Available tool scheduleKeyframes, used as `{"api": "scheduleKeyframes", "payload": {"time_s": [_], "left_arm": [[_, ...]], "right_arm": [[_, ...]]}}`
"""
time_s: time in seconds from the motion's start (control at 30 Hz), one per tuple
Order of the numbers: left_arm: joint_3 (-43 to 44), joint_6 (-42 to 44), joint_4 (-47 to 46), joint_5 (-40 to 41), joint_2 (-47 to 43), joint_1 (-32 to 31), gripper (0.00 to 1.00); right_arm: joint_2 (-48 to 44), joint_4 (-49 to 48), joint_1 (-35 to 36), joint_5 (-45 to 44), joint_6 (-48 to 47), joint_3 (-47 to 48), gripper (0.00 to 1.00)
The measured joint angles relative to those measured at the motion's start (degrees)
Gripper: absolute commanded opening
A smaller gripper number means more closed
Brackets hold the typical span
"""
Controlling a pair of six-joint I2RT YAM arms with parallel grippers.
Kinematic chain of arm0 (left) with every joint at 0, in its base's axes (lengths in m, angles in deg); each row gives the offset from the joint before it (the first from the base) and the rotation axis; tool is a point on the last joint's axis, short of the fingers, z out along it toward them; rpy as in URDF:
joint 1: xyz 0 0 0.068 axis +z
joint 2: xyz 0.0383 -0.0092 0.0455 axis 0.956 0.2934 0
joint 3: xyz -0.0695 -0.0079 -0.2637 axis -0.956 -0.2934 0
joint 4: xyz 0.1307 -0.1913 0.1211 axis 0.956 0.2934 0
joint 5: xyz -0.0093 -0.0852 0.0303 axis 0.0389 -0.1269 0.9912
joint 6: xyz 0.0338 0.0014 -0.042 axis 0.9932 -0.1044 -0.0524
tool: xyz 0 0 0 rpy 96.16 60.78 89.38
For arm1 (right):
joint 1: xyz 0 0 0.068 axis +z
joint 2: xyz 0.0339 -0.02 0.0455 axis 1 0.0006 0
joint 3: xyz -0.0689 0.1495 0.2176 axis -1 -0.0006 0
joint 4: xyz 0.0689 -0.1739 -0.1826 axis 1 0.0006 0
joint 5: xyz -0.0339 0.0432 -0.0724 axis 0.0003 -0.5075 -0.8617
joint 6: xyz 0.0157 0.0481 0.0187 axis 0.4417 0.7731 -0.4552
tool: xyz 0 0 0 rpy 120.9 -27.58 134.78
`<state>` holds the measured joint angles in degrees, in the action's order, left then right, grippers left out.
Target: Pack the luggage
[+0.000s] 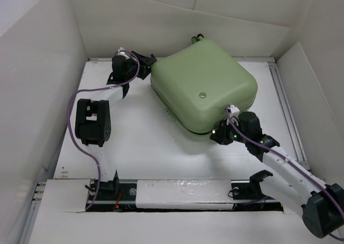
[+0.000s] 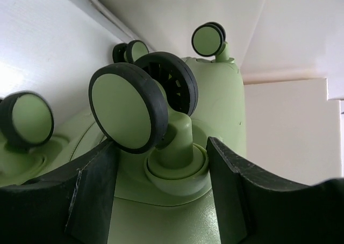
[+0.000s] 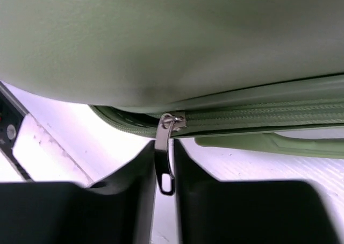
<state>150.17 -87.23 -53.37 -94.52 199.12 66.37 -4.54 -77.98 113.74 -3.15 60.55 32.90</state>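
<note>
Right claw (image 3: pixel 164 151): we see it narrow, its two fingers pinched on the zipper pull (image 3: pixel 164 166), which hangs straight down between them.
Zipper (image 3: pixel 258 117): in the right wrist view we find it closed to the right of the slider; to the left a thin dark gap shows between the tracks.
Left claw (image 2: pixel 161 147): we see it partly spread, one finger on each side of a wheel stem. A gap shows beside the left finger, so we cannot say that it presses.
Wheels (image 2: pixel 126 112): black rims, pale green faces. We see four in the left wrist view, all at the case's far end.
Luggage (image 1: pixel 201 88): it lies flat on the table (image 1: pixel 145 147), toward the far right, turned at an angle, with the shells shut together. What is inside is hidden from us.
Badge (image 1: pixel 202 94): small, round and silver, on the upper shell.
Claw positions: from above, we place the left claw at the case's far left corner and the right claw at its near corner.
Walls (image 1: pixel 161 18): white panels stand around the table.
</note>
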Motion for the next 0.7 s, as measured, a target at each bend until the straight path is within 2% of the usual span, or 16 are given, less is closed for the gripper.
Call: {"api": "scheduleKeyframes", "payload": {"time_s": [0.03,0.23,0.5,0.7], "left_arm": [[-1.31,0.13,0.31,0.20,-1.27,0.09,0.00],[-9.35,1.36,3.78,1.70,-10.36,1.11,0.00],[-19.56,3.17,10.27,3.39,-25.44,2.12,0.00],[-29.33,4.66,10.01,2.38,-43.50,5.55,0.00]], "right_arm": [[-0.13,0.00,0.22,0.09,0.24,-0.31,0.11],[-5.38,2.84,0.70,-1.66,1.77,-1.55,0.00],[-12.41,11.26,3.61,-3.23,2.95,-1.66,0.00],[-11.32,15.32,4.66,-3.56,3.37,0.92,0.00]]}}
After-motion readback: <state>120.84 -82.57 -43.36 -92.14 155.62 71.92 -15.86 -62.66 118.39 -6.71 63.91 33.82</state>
